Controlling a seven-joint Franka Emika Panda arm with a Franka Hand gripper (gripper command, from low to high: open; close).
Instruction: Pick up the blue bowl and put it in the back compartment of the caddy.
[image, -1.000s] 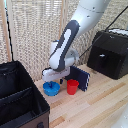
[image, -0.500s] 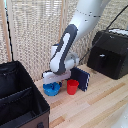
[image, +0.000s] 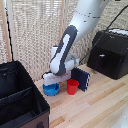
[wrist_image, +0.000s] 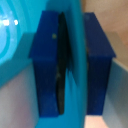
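The blue bowl (image: 50, 89) rests on the wooden table just in front of the slatted wall, beside a small red cup (image: 72, 87). My gripper (image: 53, 83) is down on the bowl's rim. In the wrist view, two blue fingers (wrist_image: 47, 60) stand on either side of the bowl's wall (wrist_image: 75, 45), and my gripper (wrist_image: 74, 70) is shut on it. The black caddy (image: 20, 102) fills the exterior view's lower left. A divider splits it, and the back compartment (image: 11, 77) is the cell nearer the wall.
A dark-blue flat box (image: 81, 78) leans just behind the red cup. A black boxy machine (image: 110, 52) stands at the exterior view's right. The slatted wall (image: 30, 35) runs close behind the bowl and the arm.
The arm has barely shifted over the bowl. The bowl, cup and box sit where they were.
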